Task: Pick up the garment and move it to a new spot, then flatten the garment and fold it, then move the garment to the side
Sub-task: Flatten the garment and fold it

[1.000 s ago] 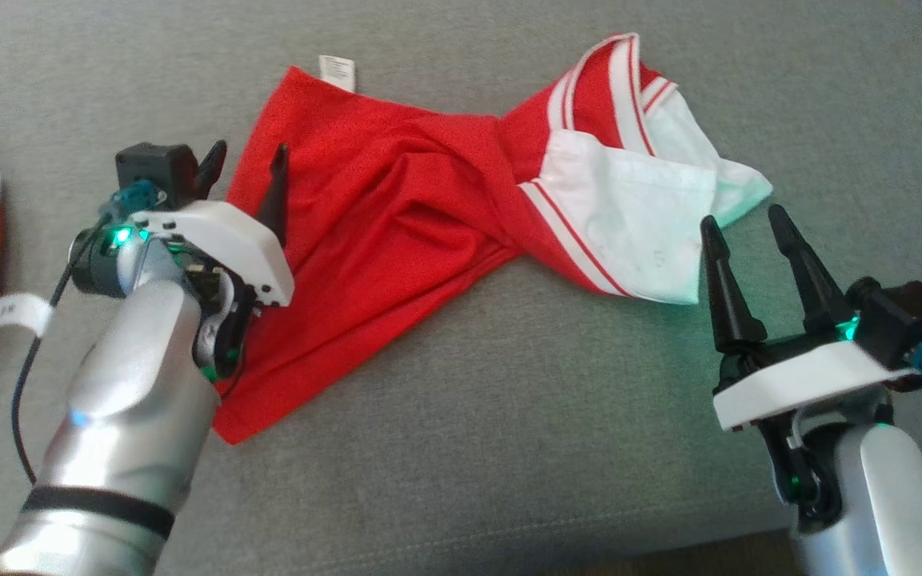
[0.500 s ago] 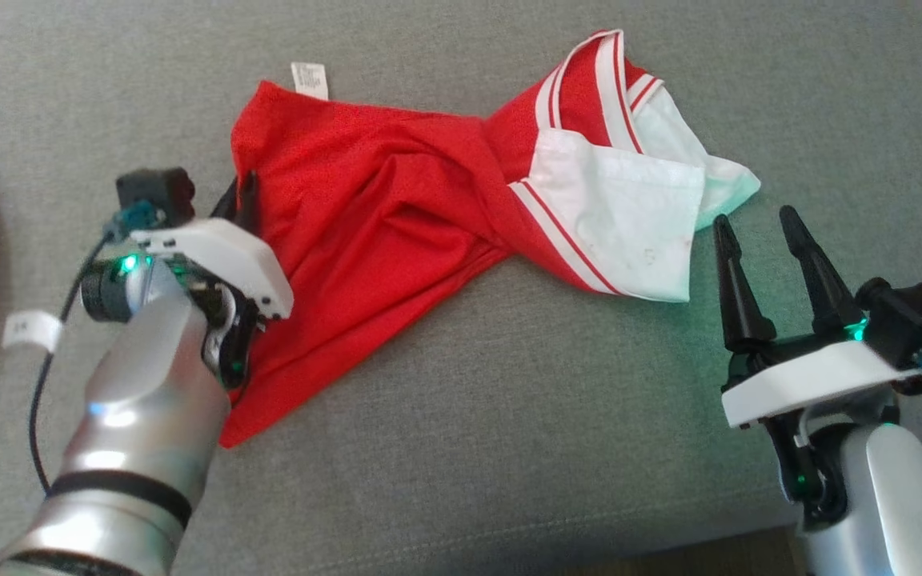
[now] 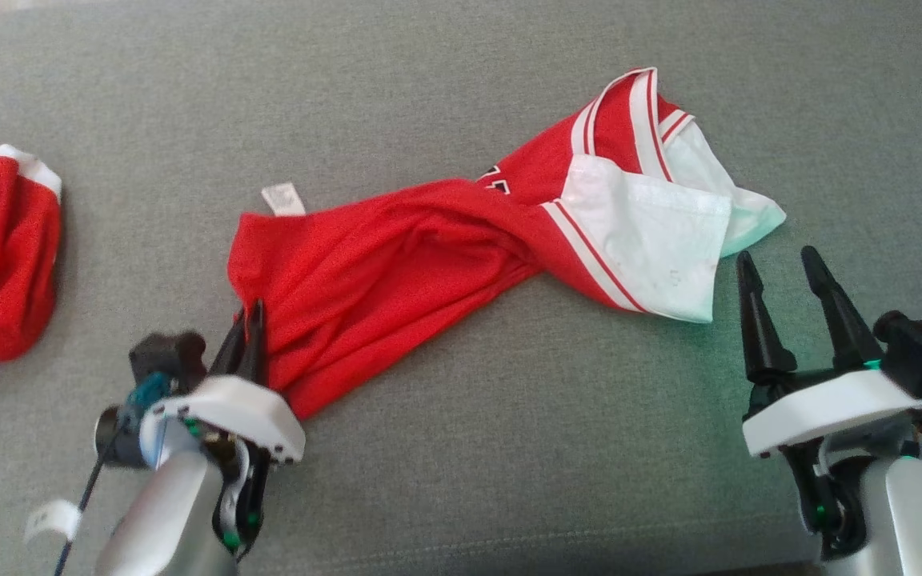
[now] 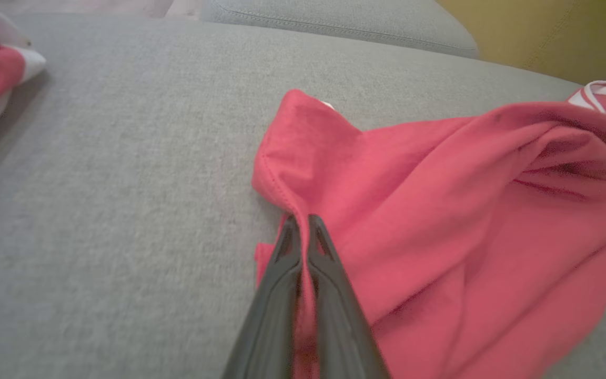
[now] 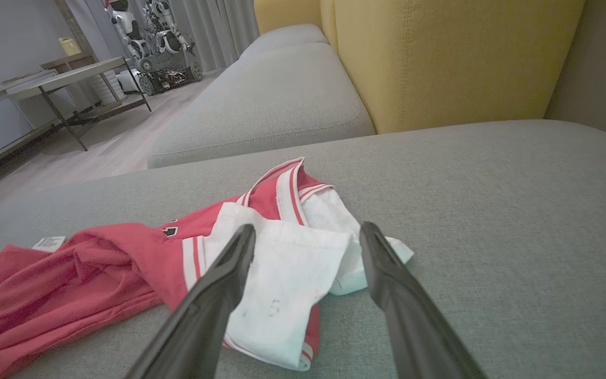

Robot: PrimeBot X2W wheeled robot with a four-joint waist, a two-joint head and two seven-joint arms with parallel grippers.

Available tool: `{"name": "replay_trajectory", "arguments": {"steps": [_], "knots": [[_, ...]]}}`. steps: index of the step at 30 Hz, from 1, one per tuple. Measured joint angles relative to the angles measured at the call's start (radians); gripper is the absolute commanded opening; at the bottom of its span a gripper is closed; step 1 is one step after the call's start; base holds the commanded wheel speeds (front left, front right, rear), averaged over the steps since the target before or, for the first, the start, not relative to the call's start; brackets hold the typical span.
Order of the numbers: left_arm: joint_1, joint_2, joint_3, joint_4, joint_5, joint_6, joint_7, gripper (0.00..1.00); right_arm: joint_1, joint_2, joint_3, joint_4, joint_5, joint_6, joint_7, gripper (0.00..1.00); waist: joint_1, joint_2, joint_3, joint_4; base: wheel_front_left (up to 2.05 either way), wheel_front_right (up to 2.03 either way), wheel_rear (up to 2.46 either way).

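The left gripper (image 3: 249,330) is pinching the hem of the garment (image 3: 397,264), which is lying twisted across the grey cushion (image 3: 461,120)'s middle. The right gripper (image 3: 777,260) is hanging wide open near the cushion's front. One-sided pulling is risking slippage or a tighter twist.

A living-room setting: grey sofa (image 5: 261,105) with yellow back cushions (image 5: 440,52); pale wooden floor (image 5: 98,152); long curtains (image 5: 219,21); another wheeled robot (image 5: 158,37) parked beyond hints at a lab

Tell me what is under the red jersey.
The red fabric jersey with white striped trim lies on the grey fabric sofa cushion. Anything beneath its bunched folds is covered; a white tag pokes out at its edge.
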Motion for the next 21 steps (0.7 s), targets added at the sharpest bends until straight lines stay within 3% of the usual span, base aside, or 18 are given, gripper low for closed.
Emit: {"name": "replay_trajectory", "arguments": {"steps": [5,6,7,21], "knots": [[0.057,0.011,0.001,-0.079,-0.016,0.021,0.035,0.00,0.004,0.000,-0.009,-0.014,0.000,0.000,0.010,1.00,0.0000,0.0000,-0.007,0.008,0.00,0.00,0.00],[0.058,0.011,0.001,-0.084,-0.022,0.024,0.048,0.31,0.006,0.000,-0.008,-0.017,0.000,0.000,0.010,1.00,0.0000,0.0000,-0.009,0.008,0.00,0.00,0.00],[0.058,0.011,0.000,-0.090,-0.025,0.030,0.056,1.00,0.007,0.000,-0.008,-0.018,0.000,0.000,0.010,1.00,0.0000,0.0000,-0.010,0.007,0.00,0.00,0.00],[0.163,0.021,0.052,-0.308,0.030,0.123,0.003,1.00,0.007,0.000,0.010,-0.029,-0.013,0.000,0.008,1.00,0.0000,0.0000,-0.071,0.002,0.00,0.00,0.00]]}}
